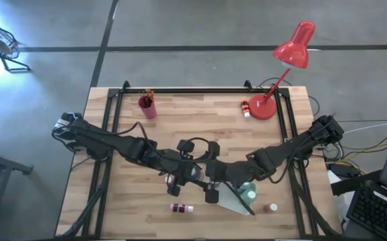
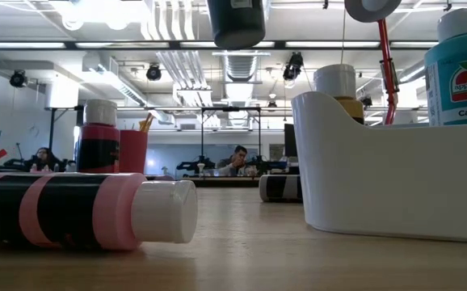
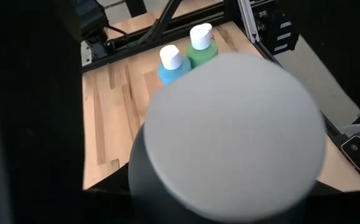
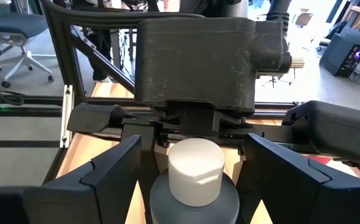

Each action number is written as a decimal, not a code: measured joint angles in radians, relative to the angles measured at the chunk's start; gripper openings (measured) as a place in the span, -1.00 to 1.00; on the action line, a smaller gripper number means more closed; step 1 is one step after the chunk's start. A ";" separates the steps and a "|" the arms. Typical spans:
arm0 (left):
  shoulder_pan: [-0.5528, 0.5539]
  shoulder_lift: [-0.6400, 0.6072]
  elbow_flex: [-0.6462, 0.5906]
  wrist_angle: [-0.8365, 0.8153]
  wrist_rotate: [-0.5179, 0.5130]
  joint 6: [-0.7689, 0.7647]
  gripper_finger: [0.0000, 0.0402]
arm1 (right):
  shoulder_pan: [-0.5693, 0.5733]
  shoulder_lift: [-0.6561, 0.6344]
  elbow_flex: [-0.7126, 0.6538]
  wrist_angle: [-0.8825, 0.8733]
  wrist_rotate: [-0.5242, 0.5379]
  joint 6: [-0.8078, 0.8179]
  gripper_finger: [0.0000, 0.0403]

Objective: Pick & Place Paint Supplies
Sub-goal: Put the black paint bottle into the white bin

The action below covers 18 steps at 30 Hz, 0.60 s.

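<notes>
A dark grey paint bottle [image 4: 195,202] with a white cap [image 4: 195,171] hangs upright above the table's middle. In the low view its bottom [image 2: 235,20] is clear of the wood. My left gripper [image 1: 188,175] reaches it from the table's left, and its housing [image 4: 195,62] faces the right wrist camera. My right gripper [image 4: 194,149] comes from the table's right and is open. Its fingers [image 4: 118,174] flank the bottle's body, and a strip of table shows on each side. A white tray [image 2: 379,178] at the near right holds a teal bottle [image 3: 172,65] and a green bottle [image 3: 202,46]. My left gripper is shut on the dark bottle, which hangs upright, cap up, lifted clear of the table. The cap [image 3: 236,137] fills the left wrist view and hides the fingers. From the right wrist view the bottle itself hides them, so the part held cannot be told.
A pink-and-black bottle [image 2: 80,212] lies on its side near the front edge, left of the tray. A red bottle [image 1: 270,208] stands right of the tray. At the back are a pink cup of brushes [image 1: 146,106], a red desk lamp [image 1: 267,107] and a small bottle [image 1: 246,107].
</notes>
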<state>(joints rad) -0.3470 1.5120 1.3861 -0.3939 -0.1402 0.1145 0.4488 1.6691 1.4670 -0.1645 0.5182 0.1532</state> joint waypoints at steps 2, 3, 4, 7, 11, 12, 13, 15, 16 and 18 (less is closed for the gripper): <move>0.000 0.000 0.000 -0.001 0.000 0.000 -0.11 | 0.000 0.000 0.000 -0.001 -0.001 0.000 0.39; 0.000 0.000 0.000 -0.001 0.000 0.000 -0.11 | 0.000 0.000 0.000 0.000 -0.003 0.000 0.38; -0.001 0.000 0.000 -0.001 0.000 -0.001 -0.11 | 0.000 0.000 0.000 -0.002 -0.005 0.000 0.37; -0.001 0.000 0.000 -0.011 0.002 -0.003 -0.11 | 0.000 0.000 -0.001 -0.008 -0.032 0.000 0.32; -0.001 0.000 0.000 -0.015 0.006 -0.004 -0.11 | 0.004 0.000 -0.001 -0.008 -0.044 -0.001 0.27; -0.001 0.000 0.000 -0.019 0.005 -0.004 -0.11 | 0.006 0.000 -0.001 -0.008 -0.044 -0.003 0.26; -0.001 0.000 0.000 -0.024 0.002 -0.007 -0.11 | 0.008 -0.001 -0.001 -0.009 -0.044 -0.008 0.25; -0.001 0.000 0.000 -0.029 0.000 -0.015 -0.11 | 0.014 -0.001 -0.002 -0.015 -0.043 -0.027 0.23; -0.001 0.000 0.000 -0.028 0.000 -0.023 -0.11 | 0.015 -0.001 -0.003 -0.017 -0.043 -0.037 0.23; -0.001 -0.001 0.000 -0.024 -0.002 -0.041 -0.11 | 0.018 -0.002 -0.003 -0.033 -0.048 -0.042 0.22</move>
<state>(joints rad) -0.3481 1.5105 1.3865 -0.4182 -0.1419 0.0738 0.4667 1.6672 1.4643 -0.1978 0.4700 0.1110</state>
